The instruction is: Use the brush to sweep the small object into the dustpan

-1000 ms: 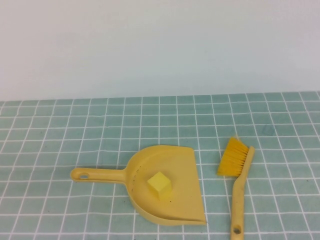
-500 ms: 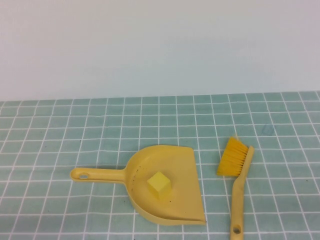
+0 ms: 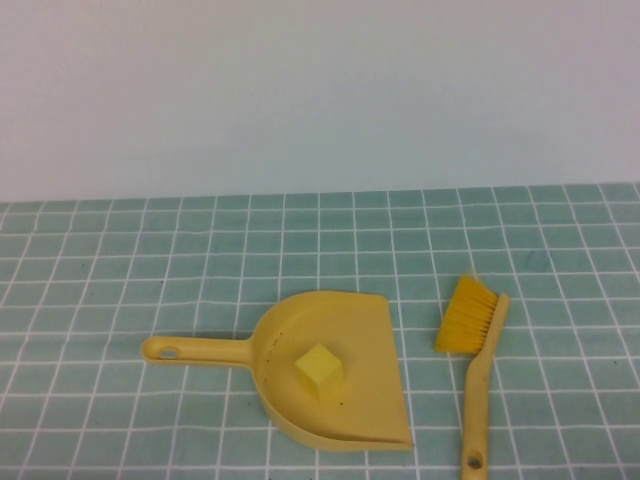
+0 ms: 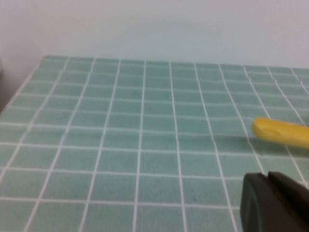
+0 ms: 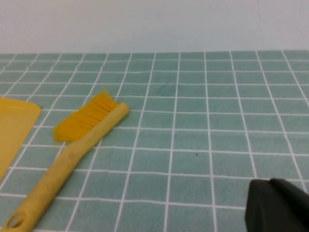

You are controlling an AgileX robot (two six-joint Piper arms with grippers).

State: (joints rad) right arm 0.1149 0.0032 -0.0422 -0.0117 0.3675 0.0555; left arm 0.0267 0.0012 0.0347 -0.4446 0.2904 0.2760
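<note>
Left gripper [image 4: 273, 203] and right gripper [image 5: 277, 205] closed, empty, clear of table [image 3: 100, 260]; small object [image 3: 319, 369] sits inside dustpan [image 3: 370, 330], brush [image 3: 478, 350] just beside: sweep looks finished.

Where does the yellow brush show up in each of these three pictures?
High view: the brush lies right of the dustpan, bristles away from the robot.
Left wrist view: not in it.
Right wrist view: the brush lies diagonally, beside the dustpan's edge.
Shared landmark: the green tiled table.

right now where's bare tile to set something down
Free: the far tiles up to the wall, left of the dustpan handle, right of the brush. Tighter: the strip between them; the small object sits in the dustpan. Left pincer and right pincer are shut, still moving down, near.
</note>
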